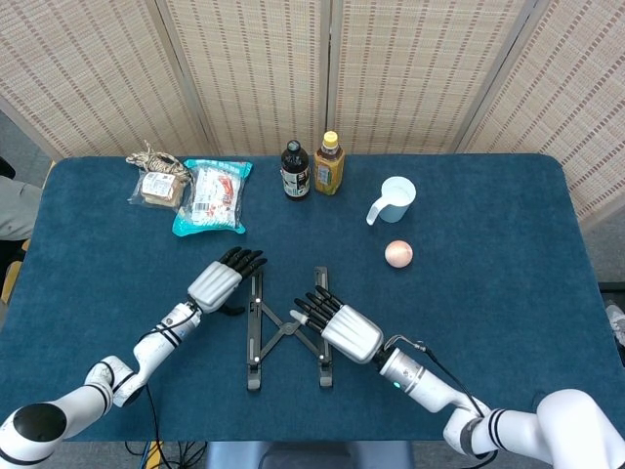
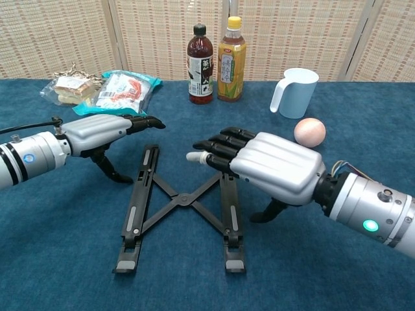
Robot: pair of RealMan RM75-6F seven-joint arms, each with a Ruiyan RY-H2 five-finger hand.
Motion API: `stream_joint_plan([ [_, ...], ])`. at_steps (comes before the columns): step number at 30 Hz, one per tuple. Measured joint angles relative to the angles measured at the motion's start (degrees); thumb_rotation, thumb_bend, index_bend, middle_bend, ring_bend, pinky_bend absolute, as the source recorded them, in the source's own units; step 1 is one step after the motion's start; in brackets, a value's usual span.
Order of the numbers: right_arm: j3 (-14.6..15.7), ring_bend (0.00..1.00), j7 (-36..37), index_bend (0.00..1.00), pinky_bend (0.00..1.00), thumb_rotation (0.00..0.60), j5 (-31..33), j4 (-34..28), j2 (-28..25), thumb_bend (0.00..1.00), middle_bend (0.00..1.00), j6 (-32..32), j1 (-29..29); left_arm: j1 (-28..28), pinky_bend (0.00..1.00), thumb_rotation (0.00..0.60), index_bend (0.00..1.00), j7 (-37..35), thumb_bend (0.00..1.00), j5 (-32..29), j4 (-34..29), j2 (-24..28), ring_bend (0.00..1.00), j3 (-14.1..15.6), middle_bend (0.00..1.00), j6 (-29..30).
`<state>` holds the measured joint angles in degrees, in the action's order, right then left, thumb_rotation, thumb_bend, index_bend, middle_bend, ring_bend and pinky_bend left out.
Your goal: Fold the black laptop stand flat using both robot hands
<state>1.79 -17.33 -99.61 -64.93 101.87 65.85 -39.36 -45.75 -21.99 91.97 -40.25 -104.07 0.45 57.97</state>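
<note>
Black metal laptop stand (image 1: 288,328) lies on the blue desk (image 1: 508,293) between the two hands, its two long bars apart and joined by crossed links in the middle. It already lies low on the desk, but the bars are not yet brought together, so I judge the fold is not finished.

Left hand (image 1: 217,280) is just outside the left bar, near its far end. Its fingers (image 2: 144,121) are stretched forward, close together, palm down, and the thumb points down to the desk. It holds nothing. Right hand (image 1: 337,325) hovers over the right bar, and its fingers (image 2: 220,144) reach past that bar toward the middle. They are also stretched and slightly spread, with the thumb hanging below the palm, and nothing is in the hand. I cannot tell if either thumb touches the desk.

This looks like the approach step, before contact. The next move probably asks each hand to come against the outer side of its bar and to push inward together, evenly, so the stand does not slide or turn on the cloth.
</note>
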Motion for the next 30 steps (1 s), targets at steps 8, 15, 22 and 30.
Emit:
stream_joint_plan([
  [8,0.13,0.0,1.47,0.0,0.0,0.6,-0.88,4.58,2.83,0.0,0.0,0.73,-0.24,-0.11,0.01,0.6,0.0,-0.59,0.13,-0.34,0.25,-0.52,0.0,0.05,0.0,-0.23],
  [15,0.15,0.0,2.73,0.0,0.0,0.6,-1.4,8.16,5.4,0.0,0.0,1.35,-0.61,-0.26,0.01,0.6,0.0,-1.06,0.13,-0.52,0.49,-0.91,0.0,0.03,0.0,-0.28],
  [22,0.09,0.0,4.28,0.0,0.0,0.6,-2.07,11.56,7.85,0.0,0.0,2.94,-0.86,-0.24,0.01,0.6,0.0,-1.75,0.13,-0.64,0.57,-1.17,0.0,0.15,0.0,-0.36],
  [30,-0.47,0.0,5.8,0.0,0.0,0.6,-2.56,15.04,10.46,0.0,0.0,5.08,-1.34,-0.38,0.01,0.6,0.0,-2.43,0.13,-0.62,0.31,-1.25,0.0,0.16,0.0,-0.12],
])
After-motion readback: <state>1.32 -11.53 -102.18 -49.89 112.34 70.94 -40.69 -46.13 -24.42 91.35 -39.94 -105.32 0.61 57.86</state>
